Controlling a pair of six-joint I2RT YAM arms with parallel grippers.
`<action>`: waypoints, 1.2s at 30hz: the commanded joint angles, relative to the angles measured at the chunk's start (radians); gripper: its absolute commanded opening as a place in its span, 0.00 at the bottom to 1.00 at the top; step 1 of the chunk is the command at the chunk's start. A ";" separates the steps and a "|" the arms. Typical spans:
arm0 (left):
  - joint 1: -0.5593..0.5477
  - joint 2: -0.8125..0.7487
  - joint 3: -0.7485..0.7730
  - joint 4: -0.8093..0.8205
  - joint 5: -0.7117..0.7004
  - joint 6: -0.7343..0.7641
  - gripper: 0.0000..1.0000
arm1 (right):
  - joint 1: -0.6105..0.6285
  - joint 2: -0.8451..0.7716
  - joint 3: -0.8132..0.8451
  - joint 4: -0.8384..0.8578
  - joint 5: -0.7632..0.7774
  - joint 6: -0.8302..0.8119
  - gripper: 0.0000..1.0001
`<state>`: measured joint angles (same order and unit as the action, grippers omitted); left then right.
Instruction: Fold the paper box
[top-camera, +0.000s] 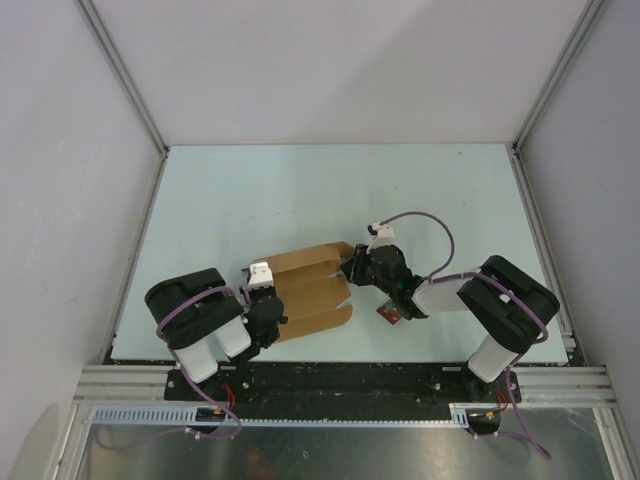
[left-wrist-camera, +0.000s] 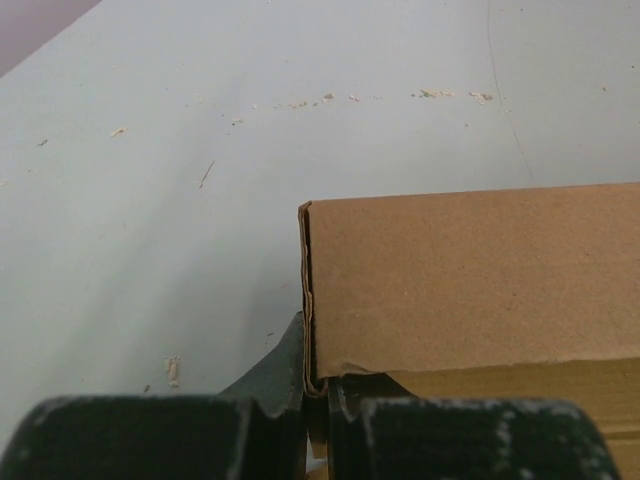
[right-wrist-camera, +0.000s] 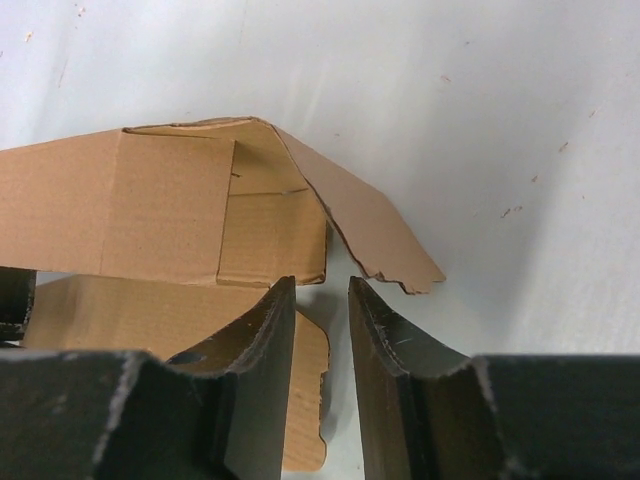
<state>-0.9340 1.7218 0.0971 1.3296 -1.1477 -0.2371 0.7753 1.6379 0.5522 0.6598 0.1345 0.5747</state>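
The paper box (top-camera: 310, 290) is a brown cardboard sheet lying partly folded between the two arms, its panels raised. My left gripper (top-camera: 268, 310) is shut on the box's left wall; in the left wrist view the folded cardboard edge (left-wrist-camera: 307, 300) runs down between the black fingers (left-wrist-camera: 275, 380). My right gripper (top-camera: 352, 268) hovers at the box's right end, open a little, with nothing between its fingers (right-wrist-camera: 265, 340). In the right wrist view an end flap (right-wrist-camera: 370, 225) slants up just beyond the fingertips, and a lower panel (right-wrist-camera: 160, 315) lies to the left under them.
A small dark red square item (top-camera: 390, 316) lies on the pale table (top-camera: 300, 190) under the right arm. Grey walls enclose the table at left, right and back. An aluminium rail (top-camera: 340, 380) runs along the near edge.
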 joint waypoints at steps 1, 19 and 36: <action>-0.008 0.004 -0.014 0.344 -0.010 -0.010 0.00 | -0.014 0.040 0.031 0.099 -0.016 0.020 0.33; -0.008 -0.002 -0.017 0.344 -0.015 -0.004 0.00 | -0.010 0.125 0.113 0.028 0.052 -0.022 0.11; -0.008 0.005 -0.016 0.345 -0.018 -0.005 0.00 | 0.022 0.180 0.189 -0.111 0.103 -0.067 0.07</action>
<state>-0.9340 1.7218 0.0933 1.3308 -1.1477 -0.2371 0.7975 1.8030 0.7113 0.5644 0.2203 0.5194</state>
